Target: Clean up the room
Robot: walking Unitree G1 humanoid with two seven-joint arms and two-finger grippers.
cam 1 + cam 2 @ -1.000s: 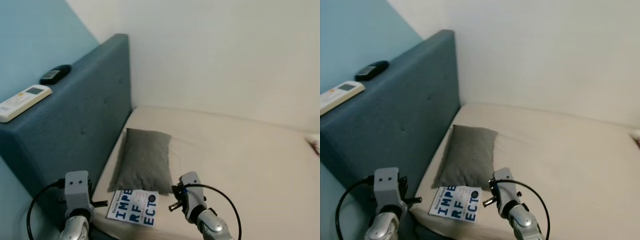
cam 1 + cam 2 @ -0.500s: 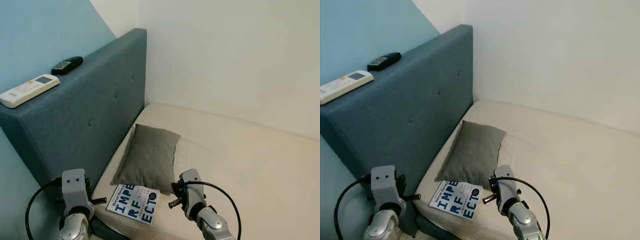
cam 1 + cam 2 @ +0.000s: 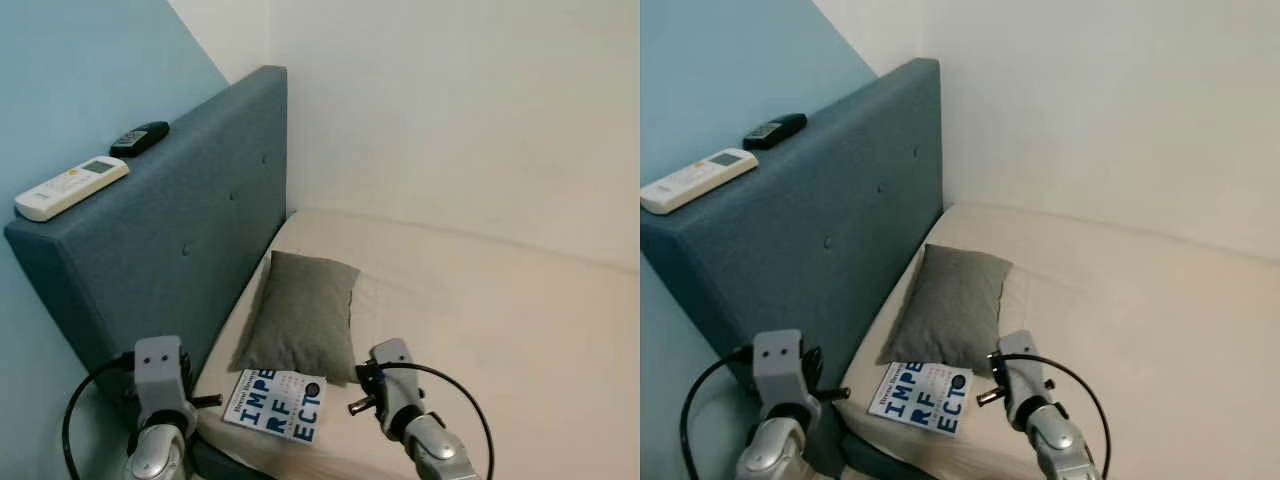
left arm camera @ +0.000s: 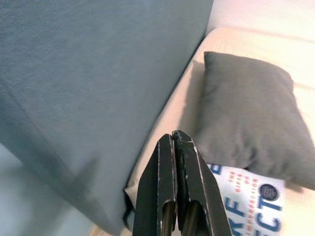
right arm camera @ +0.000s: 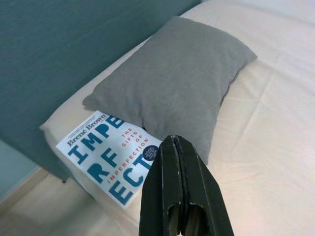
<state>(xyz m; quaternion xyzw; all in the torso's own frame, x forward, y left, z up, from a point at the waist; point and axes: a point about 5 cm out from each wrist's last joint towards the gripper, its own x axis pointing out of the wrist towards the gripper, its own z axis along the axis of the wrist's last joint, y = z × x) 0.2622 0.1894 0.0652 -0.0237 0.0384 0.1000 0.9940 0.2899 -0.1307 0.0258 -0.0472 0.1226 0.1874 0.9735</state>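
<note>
On cream sheet (image 3: 480, 300), soft grey pillow (image 3: 300, 315), glossy book (image 3: 275, 405).

Grey pillow (image 3: 301, 313); white book (image 5: 112, 157) with blue lettering; teal headboard (image 3: 160, 250); cream bed sheet (image 3: 500, 320); white remote (image 3: 72, 187).

A bed (image 3: 520, 330) covered in a cream sheet stands pushed into the corner of the room, its tall blue-grey upholstered headboard (image 3: 170, 250) with tufted buttons set against a light blue wall (image 3: 70, 80). The wall behind the bed (image 3: 450, 110) is plain white and evenly lit with soft light. A strip of pale wooden floor (image 5: 29, 196) shows below the mattress edge in the right wrist view.
</note>
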